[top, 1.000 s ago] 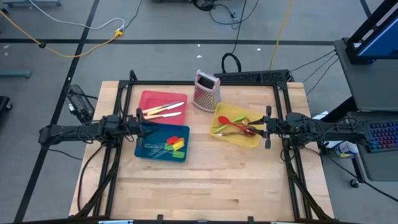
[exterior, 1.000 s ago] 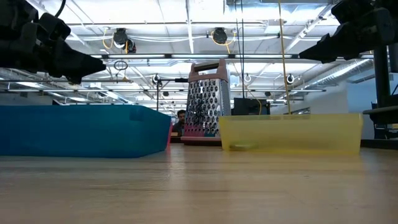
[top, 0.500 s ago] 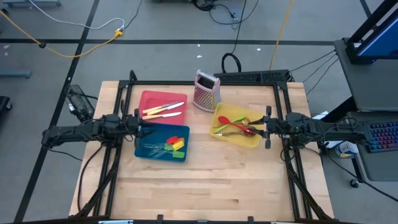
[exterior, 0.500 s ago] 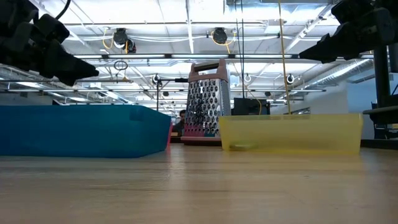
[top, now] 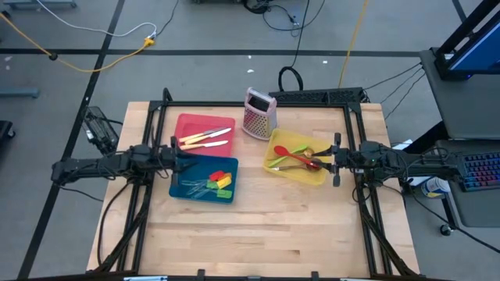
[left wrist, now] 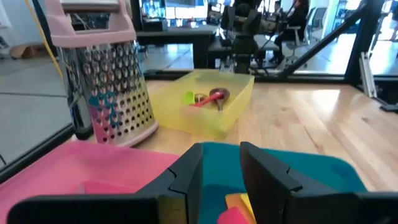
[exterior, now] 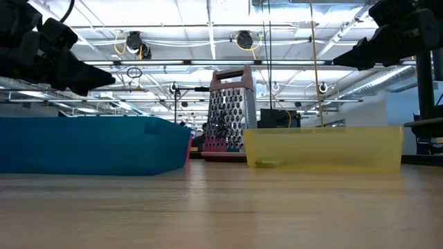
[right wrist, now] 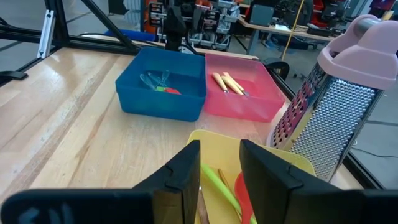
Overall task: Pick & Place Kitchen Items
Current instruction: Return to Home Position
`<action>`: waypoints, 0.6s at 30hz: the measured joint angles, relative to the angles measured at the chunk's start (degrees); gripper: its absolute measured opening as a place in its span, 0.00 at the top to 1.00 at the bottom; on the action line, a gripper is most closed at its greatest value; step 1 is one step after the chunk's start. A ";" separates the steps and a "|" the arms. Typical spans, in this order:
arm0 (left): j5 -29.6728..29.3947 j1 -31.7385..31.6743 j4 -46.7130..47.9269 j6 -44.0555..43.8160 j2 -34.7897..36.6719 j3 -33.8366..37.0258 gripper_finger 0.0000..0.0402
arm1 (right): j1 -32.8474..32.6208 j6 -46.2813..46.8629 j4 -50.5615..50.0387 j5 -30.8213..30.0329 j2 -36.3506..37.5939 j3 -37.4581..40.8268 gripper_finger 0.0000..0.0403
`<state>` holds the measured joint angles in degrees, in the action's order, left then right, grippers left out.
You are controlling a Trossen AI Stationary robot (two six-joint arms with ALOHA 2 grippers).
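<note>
**High view.** The left gripper (top: 176, 156) hangs at the left edge of the red plastic bin (top: 187, 123) and the blue plastic bin (top: 181, 190). The right gripper (top: 333, 160) hangs at the right rim of the translucent yellow bin (top: 301, 178). The cream-handled knives (top: 207, 138) lie in the red bin, the small coloured spatulas (top: 219, 181) in the blue, and the green, red and wooden spoons (top: 295, 158) in the yellow.

**Low view.** Both grippers sit above the bin rims.

**Left wrist view.** Its fingers (left wrist: 186, 177) are parted, with nothing between them.

**Right wrist view.** Its fingers (right wrist: 183, 171) are likewise parted and empty.

**Assessment.** Sorting appears complete, and the step in hand is the retreat to rest. Each arm should withdraw clear of the bin walls and the pink-handled metal box grater (top: 259, 114).
</note>
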<state>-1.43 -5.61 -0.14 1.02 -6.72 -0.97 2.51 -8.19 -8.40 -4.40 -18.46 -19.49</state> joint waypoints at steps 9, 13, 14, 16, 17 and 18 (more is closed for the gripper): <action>-0.09 0.00 -0.55 -1.65 -1.31 0.02 0.72 | 0.01 0.00 0.00 -0.01 0.00 0.00 0.73; -0.11 -0.01 -1.09 -1.60 -1.31 0.07 0.72 | 0.00 -0.01 0.00 -0.01 0.00 0.00 0.74; -0.12 0.00 -1.19 -1.53 -1.31 0.07 0.72 | 0.01 -0.01 0.00 -0.01 0.00 0.00 0.74; -0.18 0.00 -1.36 -1.58 -1.31 0.09 0.72 | 0.00 -0.02 0.00 -0.01 0.00 0.00 0.74; -0.18 -0.01 -1.41 -1.64 -1.31 0.09 0.72 | 0.00 0.00 0.00 0.00 0.00 0.00 0.74; -0.18 0.00 -1.44 -1.66 -1.31 0.11 0.72 | 0.01 0.00 0.00 -0.01 0.00 0.00 0.73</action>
<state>-1.61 -5.61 -1.59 -0.64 -8.03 -0.86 2.52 -8.19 -8.40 -4.40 -18.46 -19.49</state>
